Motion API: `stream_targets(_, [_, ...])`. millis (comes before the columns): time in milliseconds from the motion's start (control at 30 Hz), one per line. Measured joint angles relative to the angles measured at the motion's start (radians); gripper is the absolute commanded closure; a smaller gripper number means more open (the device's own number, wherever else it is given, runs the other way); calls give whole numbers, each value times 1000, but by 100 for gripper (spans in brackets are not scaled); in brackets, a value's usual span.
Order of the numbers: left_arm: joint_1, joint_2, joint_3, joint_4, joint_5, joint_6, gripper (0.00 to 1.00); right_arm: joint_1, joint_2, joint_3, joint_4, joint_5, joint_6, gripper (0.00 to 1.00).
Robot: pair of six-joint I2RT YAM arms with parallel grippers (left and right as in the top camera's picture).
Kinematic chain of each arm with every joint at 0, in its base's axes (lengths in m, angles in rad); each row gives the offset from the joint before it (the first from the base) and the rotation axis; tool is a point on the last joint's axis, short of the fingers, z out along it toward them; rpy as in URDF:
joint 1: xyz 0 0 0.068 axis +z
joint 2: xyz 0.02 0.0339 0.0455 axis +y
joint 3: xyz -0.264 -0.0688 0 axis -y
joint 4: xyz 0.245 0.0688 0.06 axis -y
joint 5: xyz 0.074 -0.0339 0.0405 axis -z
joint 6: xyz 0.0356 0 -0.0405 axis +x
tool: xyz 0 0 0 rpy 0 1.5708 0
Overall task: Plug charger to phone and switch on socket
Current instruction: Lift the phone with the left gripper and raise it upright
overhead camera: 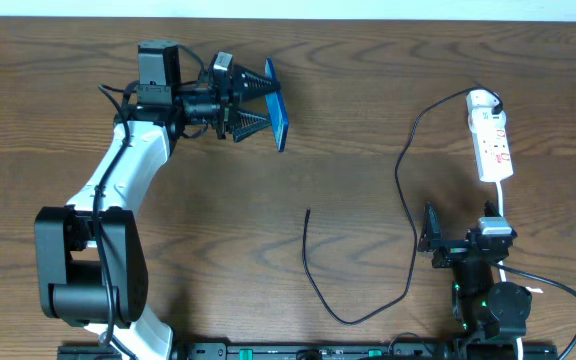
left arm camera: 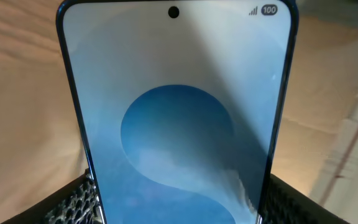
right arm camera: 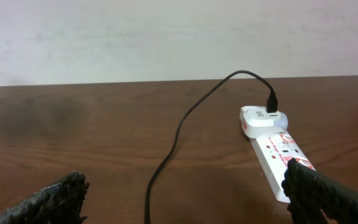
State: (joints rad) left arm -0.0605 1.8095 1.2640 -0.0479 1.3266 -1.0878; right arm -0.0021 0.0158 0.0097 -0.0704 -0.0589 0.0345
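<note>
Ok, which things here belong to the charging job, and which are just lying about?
Part of the job:
phone, held in the left gripper
black cable, free end loose on the table
power strip, the cable's other end plugged in there
right gripper, open and empty

Just there:
table
white cord of the power strip

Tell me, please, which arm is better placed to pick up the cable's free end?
Right: the right gripper is open and empty beside the cable, while the left gripper is shut on the phone.
</note>
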Motion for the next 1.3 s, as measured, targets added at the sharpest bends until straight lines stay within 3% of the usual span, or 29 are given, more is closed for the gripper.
stream_targets(467, [55,0,0,4,35,-354,93,0,0,0,0,0,0,1])
stream_targets(1300, [61,0,0,4,67,-510,93,0,0,0,0,0,0,1])
